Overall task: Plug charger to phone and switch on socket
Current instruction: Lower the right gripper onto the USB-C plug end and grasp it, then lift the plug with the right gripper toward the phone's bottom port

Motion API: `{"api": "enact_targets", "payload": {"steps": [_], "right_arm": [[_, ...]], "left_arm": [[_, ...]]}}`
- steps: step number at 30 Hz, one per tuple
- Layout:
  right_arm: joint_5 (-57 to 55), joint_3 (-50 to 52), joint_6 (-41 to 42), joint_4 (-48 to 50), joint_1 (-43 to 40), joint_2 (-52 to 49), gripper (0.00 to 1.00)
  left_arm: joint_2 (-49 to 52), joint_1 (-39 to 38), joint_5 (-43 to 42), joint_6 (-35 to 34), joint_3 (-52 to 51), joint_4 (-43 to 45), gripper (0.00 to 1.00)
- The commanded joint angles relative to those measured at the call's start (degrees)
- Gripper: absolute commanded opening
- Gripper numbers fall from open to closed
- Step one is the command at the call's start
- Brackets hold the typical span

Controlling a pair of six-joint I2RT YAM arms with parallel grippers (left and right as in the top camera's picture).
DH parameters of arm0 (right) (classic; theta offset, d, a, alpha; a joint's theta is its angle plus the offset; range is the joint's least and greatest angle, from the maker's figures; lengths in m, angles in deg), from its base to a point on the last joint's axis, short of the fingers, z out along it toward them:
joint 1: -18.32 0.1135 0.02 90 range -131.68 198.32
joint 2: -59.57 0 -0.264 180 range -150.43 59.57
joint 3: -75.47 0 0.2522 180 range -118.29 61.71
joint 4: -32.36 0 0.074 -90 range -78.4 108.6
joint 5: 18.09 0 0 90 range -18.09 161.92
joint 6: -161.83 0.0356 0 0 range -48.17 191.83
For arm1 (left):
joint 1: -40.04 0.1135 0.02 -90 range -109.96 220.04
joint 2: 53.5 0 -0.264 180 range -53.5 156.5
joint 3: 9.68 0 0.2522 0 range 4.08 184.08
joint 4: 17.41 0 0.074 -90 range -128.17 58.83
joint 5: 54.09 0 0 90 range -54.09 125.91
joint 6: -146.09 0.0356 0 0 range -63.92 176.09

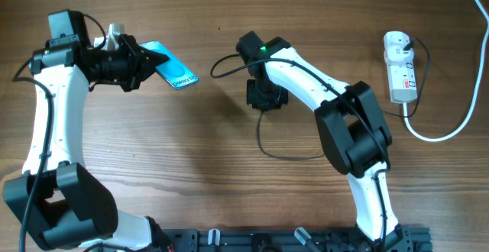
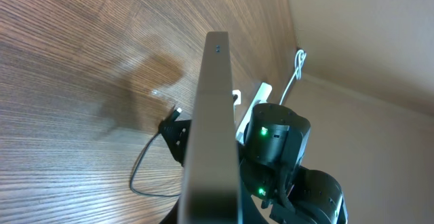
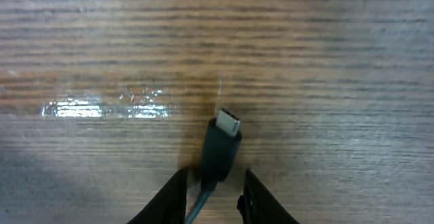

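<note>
Item 1, charger (image 3: 220,149): black plug body between the still-open fingers of my right gripper (image 3: 213,178), silvery tip projecting toward 12 o'clock in the wrist view, close over the table (image 1: 191,168). Its cable loops off toward 6 o'clock in the overhead view. Item 2, phone (image 1: 170,63): at 10 o'clock of the table, lifted and tilted, clamped by my left gripper (image 1: 145,61), label end pointing toward 4 o'clock, well apart from the plug. Item 3, socket (image 1: 400,69): at 2 o'clock, untouched. Handling note, my judgement: raise the plug, turn its tip toward 9 o'clock and square it to the phone's port, which I cannot make out here. Then advance slowly, since a skewed approach risks jamming or shoving the phone in its grip.
</note>
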Motion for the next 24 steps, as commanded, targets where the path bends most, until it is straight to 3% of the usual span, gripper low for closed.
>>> {"api": "enact_targets", "payload": {"steps": [1,9,12,13,20,24], "right_arm": [[3.3,2.1,0.0,0.0,0.2,-1.9,0.28],[3.1,2.1,0.2,4.2,0.2,-1.9,0.26],[3.3,2.1,0.2,4.1,0.2,-1.9,0.15],[3.3,2.1,0.2,4.2,0.2,-1.9,0.05],[6.7,2.1,-6.2,7.2,0.2,1.7,0.04],[18.8,2.1,-14.2,11.5,-0.7,10.1,0.04]], "left_arm": [[-1.0,0.2,-2.2,1.3,0.2,0.1,0.04],[-1.0,0.2,-2.2,1.3,0.2,0.1,0.04],[-1.0,0.2,-2.2,1.3,0.2,0.1,0.04],[-1.0,0.2,-2.2,1.3,0.2,0.1,0.04],[-1.0,0.2,-2.2,1.3,0.2,0.1,0.04],[-1.0,0.2,-2.2,1.3,0.2,-0.1,0.04]]}}
